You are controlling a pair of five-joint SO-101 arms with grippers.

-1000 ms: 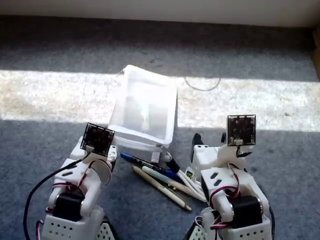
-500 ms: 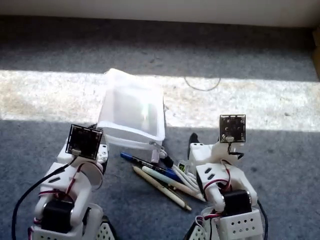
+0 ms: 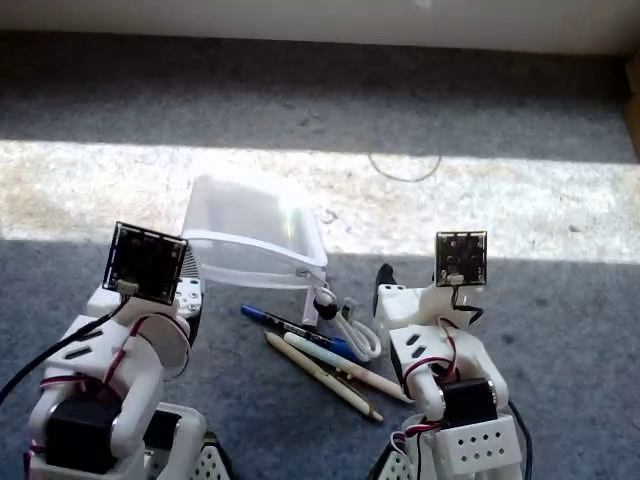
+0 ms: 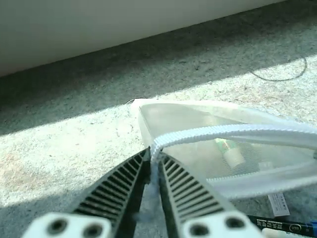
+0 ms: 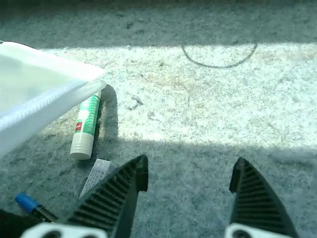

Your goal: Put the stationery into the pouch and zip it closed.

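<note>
The translucent white pouch (image 3: 250, 232) lies on the carpet with its zipper edge lifted. My left gripper (image 4: 153, 163) is shut on the corner of that zipper tape, at the pouch's left side (image 3: 192, 262). A green and white glue stick (image 5: 86, 124) lies partly under the pouch and shows through the pouch wall (image 4: 228, 151). Three pens (image 3: 320, 355) lie side by side in front of the pouch, one of them blue (image 3: 285, 324). My right gripper (image 5: 190, 183) stands open over bare carpet, right of the pens (image 3: 385, 285), with nothing between its fingers.
A looped white cord (image 3: 355, 325) lies between the pens and the right arm. A small white block lies on the carpet by the zipper end. A thin wire loop (image 3: 405, 170) lies on the sunlit carpet farther back. A wall borders the far side.
The left arm has drawn back and to the left, dragging the pouch leftward and lifting its zipper edge. The right arm has moved only a little, and the white cord has shifted left with the pouch.
</note>
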